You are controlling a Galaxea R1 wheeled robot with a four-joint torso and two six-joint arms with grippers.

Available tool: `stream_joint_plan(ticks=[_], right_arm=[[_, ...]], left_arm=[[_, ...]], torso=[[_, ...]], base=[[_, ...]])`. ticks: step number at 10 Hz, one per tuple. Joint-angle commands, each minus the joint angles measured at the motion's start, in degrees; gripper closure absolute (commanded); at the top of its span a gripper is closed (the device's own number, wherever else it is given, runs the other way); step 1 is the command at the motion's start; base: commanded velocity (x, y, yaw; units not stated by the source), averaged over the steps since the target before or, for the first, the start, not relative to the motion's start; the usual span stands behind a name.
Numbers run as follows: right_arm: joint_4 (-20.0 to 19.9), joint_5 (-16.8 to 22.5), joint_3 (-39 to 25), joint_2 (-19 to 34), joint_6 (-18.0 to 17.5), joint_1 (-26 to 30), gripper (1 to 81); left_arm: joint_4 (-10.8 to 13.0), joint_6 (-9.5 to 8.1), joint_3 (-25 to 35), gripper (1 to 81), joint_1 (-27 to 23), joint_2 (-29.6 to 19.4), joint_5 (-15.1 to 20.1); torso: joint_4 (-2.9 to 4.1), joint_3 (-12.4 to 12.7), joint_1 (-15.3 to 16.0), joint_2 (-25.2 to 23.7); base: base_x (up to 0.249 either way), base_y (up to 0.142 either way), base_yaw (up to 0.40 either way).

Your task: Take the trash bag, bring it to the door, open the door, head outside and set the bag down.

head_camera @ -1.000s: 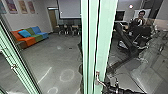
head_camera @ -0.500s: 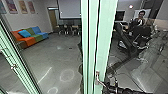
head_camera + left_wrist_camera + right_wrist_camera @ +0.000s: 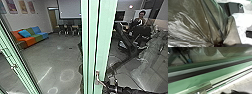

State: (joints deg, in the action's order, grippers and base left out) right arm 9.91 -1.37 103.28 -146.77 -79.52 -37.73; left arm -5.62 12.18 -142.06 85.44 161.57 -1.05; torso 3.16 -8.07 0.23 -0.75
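Brown trash bag (image 3: 196,21), one; person (image 3: 141,19), one

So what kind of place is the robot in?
It looks like an office building, maybe a lounge or meeting room: there's a colourful sofa, a row of chairs along the back, and a big screen on the wall.

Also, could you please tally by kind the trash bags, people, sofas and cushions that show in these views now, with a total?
Trash bag: 1
Person: 1
Sofa: 1
Cushion: 1
Total: 4
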Motion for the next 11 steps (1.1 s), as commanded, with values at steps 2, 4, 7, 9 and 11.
stream_joint_plan(ticks=[2,4,7,9,11], right_arm=[[-2.5,8.9,4.1,1.1,-2.7,6.2,1.0],[-2.8,7.3,4.7,1.4,-2.9,5.9,1.0],[-2.8,7.3,4.8,1.4,-3.0,6.4,1.0],[-2.8,7.3,5.0,1.4,-3.0,6.4,1.0],[-2.8,7.0,5.2,1.5,-3.0,6.3,1.0]], left_arm=[[-0.2,0.39,0.2,81.1,-1.6,-1.2,3.9],[-0.2,0.39,0.3,81.1,-1.7,-1.2,3.9],[-0.1,0.39,0.4,81.1,-1.7,-1.2,3.9],[-0.1,0.39,0.4,81.1,-1.6,-1.2,3.9],[-0.1,0.39,0.4,81.1,-1.7,-1.2,3.9]], torso=[[0.0,0.0,0.0,0.0],[0.0,0.0,0.0,0.0],[0.0,0.0,0.0,0.0],[0.0,0.0,-0.1,0.0],[-0.02,0.0,-0.1,0.0]], base=[[0.0,0.0,0.0],[0.0,0.0,0.0],[0.022,0.0,0.0],[0.076,0.0,0.0],[0.081,0.0,0.0]])
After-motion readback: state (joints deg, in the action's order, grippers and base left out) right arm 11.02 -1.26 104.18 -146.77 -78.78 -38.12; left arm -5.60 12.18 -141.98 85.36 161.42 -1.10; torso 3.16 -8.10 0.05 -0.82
